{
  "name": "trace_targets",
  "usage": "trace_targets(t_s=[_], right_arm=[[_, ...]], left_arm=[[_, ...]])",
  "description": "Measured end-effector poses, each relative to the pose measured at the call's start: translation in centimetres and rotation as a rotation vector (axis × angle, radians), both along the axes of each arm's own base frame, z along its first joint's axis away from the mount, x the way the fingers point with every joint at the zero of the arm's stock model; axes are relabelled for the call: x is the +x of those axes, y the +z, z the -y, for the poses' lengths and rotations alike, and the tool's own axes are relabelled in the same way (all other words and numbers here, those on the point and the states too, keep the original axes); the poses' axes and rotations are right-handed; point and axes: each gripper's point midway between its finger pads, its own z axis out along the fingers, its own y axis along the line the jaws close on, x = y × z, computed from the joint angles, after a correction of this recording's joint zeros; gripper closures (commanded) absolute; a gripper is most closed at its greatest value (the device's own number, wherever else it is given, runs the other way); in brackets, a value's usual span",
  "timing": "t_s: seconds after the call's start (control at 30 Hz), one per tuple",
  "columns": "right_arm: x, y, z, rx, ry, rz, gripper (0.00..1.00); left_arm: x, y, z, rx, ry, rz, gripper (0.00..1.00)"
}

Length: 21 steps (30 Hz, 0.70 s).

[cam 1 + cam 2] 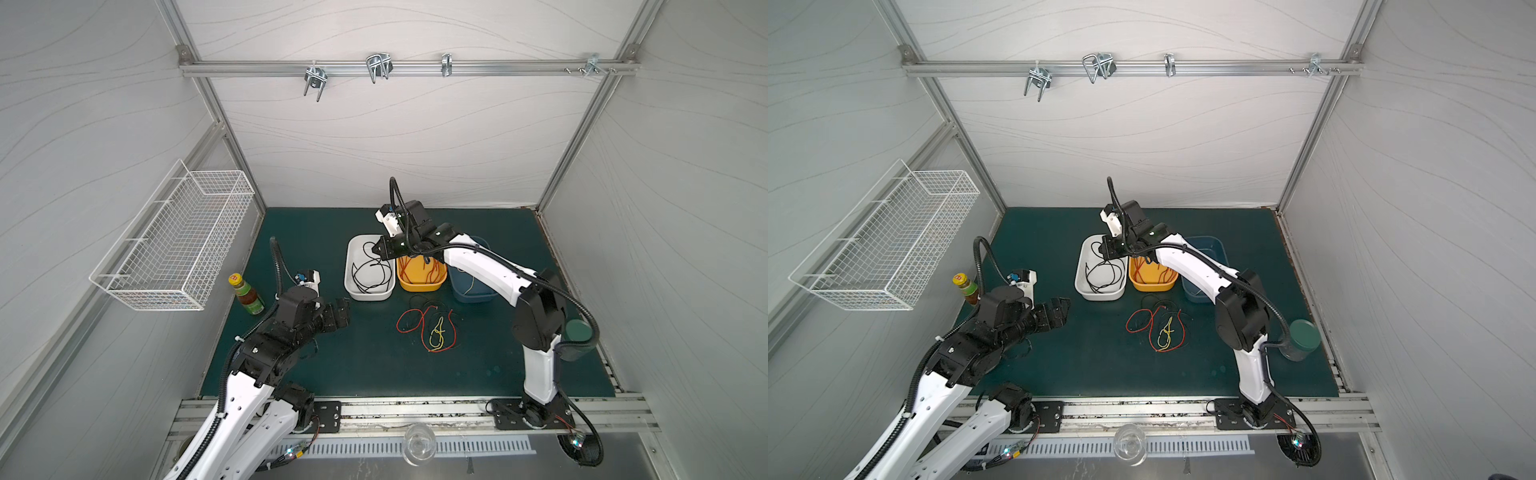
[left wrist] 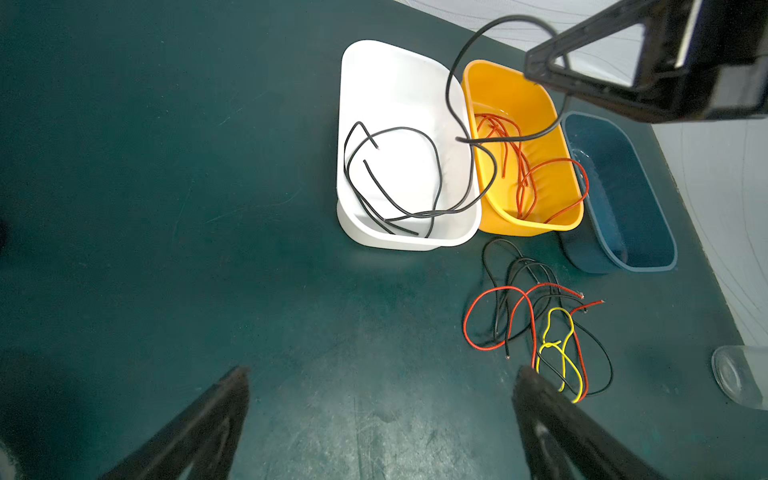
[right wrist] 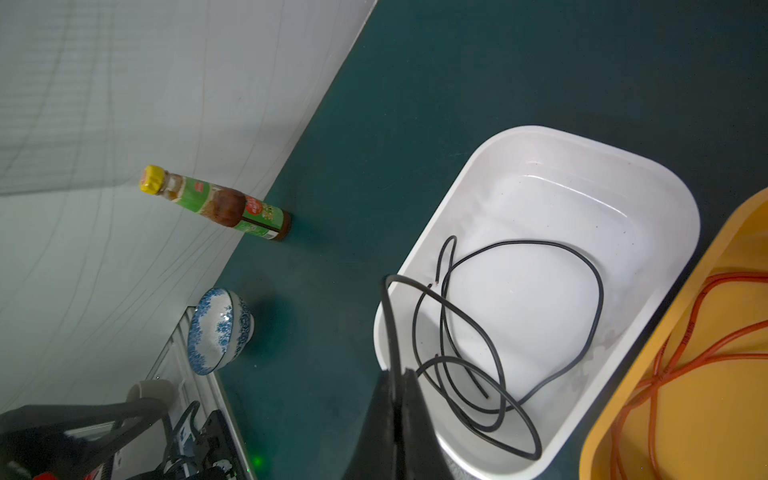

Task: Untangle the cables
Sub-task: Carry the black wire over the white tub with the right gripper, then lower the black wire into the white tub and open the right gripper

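Your right gripper [image 1: 379, 248], clenched on the black cable [image 3: 390, 326], hangs over the white tray [image 1: 348, 270]; its tail crosses the yellow bin [image 2: 523, 91]; left gripper [image 1: 338, 312] gapes, farther off

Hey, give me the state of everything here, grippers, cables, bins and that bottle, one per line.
Left gripper: open, empty, above the mat.
Right gripper: shut on a black cable, above the white bin.
White bin: holds black cables.
Yellow bin: holds red cables.
Blue bin: contents unclear.
Cable pile: red, black, yellow, tangled on mat.
Sauce bottle: upright, capped.
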Motion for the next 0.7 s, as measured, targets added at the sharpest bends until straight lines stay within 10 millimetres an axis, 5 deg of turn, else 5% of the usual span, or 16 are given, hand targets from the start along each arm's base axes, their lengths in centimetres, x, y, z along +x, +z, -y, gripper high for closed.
trace_targets(t_s=[0.33,0.7], right_arm=[[2.4,-6.3,-1.5,-0.064,-0.011,-0.067,0.94],[2.7,-7.1,-1.0,-0.108,-0.046,-0.071,0.70]], left_arm=[[0.0,0.1,-0.2,0.005,0.007,0.006,0.00],[-0.1,0.2,-0.2,0.003,0.005,0.013,0.00]])
